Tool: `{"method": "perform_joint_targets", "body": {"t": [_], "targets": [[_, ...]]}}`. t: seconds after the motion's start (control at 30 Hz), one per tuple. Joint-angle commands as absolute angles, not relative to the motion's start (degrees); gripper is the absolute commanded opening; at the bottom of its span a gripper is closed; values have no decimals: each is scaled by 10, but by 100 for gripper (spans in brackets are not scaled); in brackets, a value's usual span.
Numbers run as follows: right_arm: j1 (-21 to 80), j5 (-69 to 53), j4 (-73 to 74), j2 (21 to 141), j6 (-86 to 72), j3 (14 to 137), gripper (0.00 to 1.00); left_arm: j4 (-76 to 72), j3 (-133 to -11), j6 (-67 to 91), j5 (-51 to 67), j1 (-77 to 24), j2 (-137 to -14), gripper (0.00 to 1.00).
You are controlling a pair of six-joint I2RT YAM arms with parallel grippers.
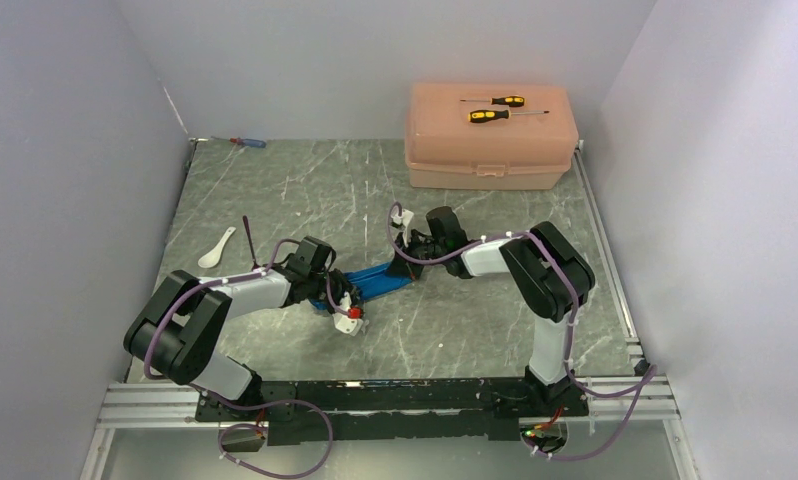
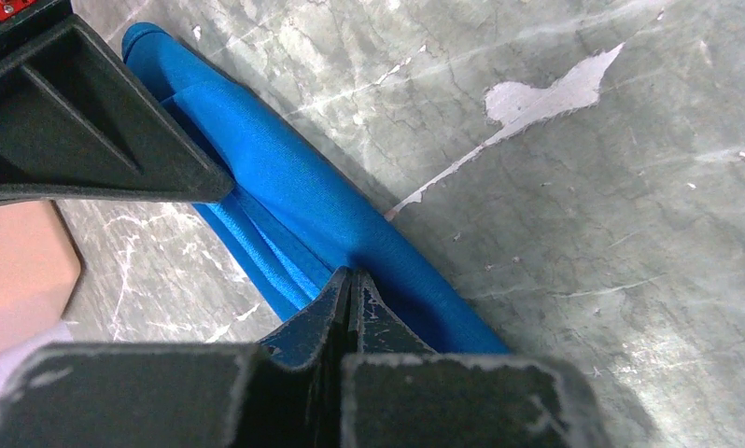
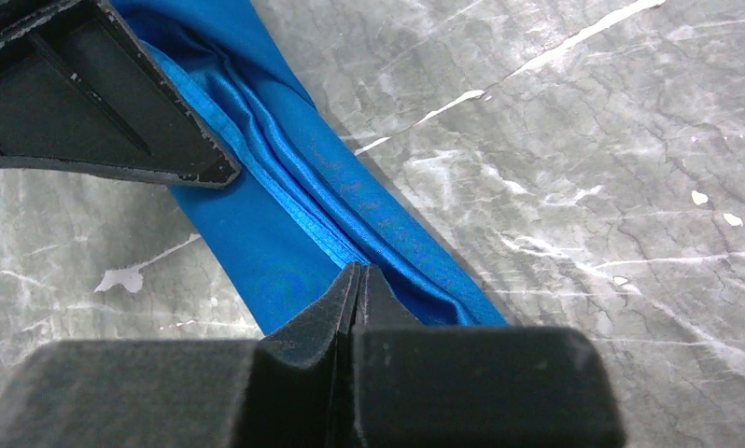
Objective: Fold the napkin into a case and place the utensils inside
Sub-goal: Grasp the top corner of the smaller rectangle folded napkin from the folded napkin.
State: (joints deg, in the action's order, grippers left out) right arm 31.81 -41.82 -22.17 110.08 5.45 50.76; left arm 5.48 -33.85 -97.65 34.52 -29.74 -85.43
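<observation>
1. The napkin [image 1: 380, 280] lies mid-table as a long, narrow blue band, running on a slant between the two arms. It is gathered lengthwise into folds and is not yet a flat case.
2. The left gripper [image 1: 343, 298] is at the band's near-left end and the right gripper [image 1: 408, 262] at its far-right end. Each has its fingers apart, with both tips down on the cloth near an end. I judge this two-ended contact keeps the band taut and straight so that the next fold lands cleanly.
3. The white spoon [image 1: 216, 248] and the dark fork [image 1: 247, 240] lie side by side on the table [image 1: 305, 190], to the left and well apart from the cloth. They look untouched, waiting until a pocket exists.
4. The peach box [image 1: 490, 135] sits at the back right with two yellow-and-black screwdrivers [image 1: 495, 108] on its lid, clear of the work.
5. Only the top view shows the utensils, the whole box and how the arms are placed.
6. The wrist views show what the top view cannot. From the left wrist, the napkin [image 2: 303, 187] runs straight out of the open left gripper [image 2: 350, 280] as a smooth rolled edge.
7. From the right wrist, the napkin [image 3: 322, 196] shows several stacked pleats entering the open right gripper [image 3: 358, 275] — layers that could slip unevenly.
</observation>
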Motion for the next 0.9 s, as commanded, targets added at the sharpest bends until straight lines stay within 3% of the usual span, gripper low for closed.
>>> {"method": "perform_joint_targets", "body": {"t": [0.0, 0.2, 0.37, 0.57, 0.87], "targets": [[313, -354, -224, 1094, 42, 499, 0, 120, -321, -975, 334, -301, -859, 3], [317, -326, -304, 970, -17, 445, 12, 118, -318, -974, 332, -301, -858, 3], [359, -296, -399, 927, -56, 378, 11, 122, -322, -969, 325, -302, -857, 3], [408, -288, -491, 965, -110, 338, 4, 120, -321, -965, 322, -301, -855, 3], [421, -272, -500, 1070, -171, 410, 0, 122, -321, -962, 315, -303, -848, 3]]}}
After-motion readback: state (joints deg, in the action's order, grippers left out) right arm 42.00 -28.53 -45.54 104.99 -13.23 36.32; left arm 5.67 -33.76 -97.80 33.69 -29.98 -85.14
